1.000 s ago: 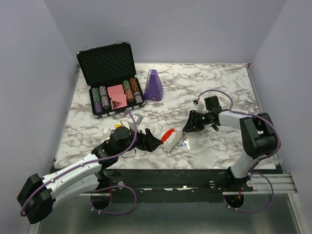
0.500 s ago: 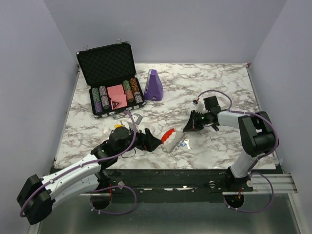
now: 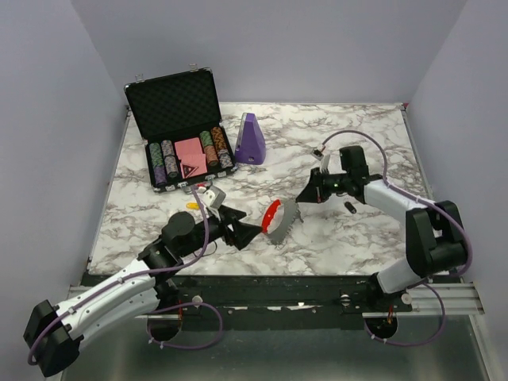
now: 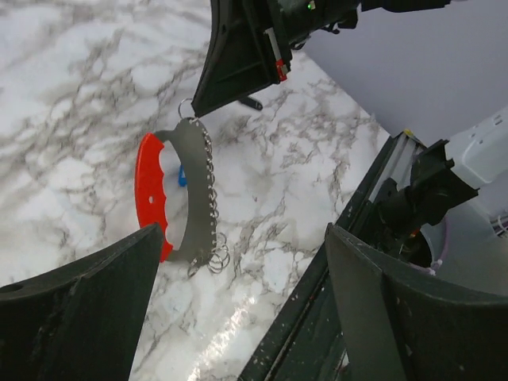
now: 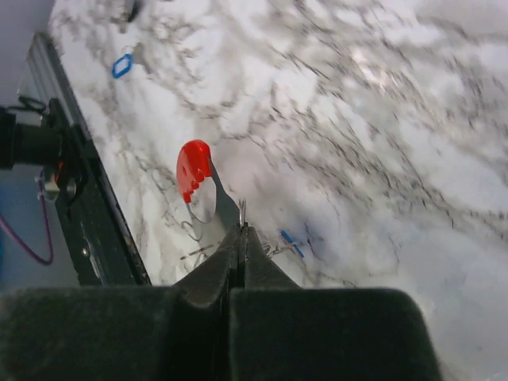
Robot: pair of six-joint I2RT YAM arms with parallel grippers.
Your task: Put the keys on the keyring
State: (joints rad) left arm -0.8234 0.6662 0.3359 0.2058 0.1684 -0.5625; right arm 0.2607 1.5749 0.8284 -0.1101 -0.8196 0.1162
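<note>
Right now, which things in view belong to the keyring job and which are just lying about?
Job:
keyring, held by the right gripper
blue-tagged key
yellow-tagged key
black key

Lying about:
poker chip case
purple wedge-shaped object

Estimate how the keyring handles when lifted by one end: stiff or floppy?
Probably half and half: the red arc holds its curve hanging from the right gripper, so likely stiff, while the chain drapes loosely and will likely swing. Pinched only at a small top ring, the keyring may twist or sway when pushed.
</note>
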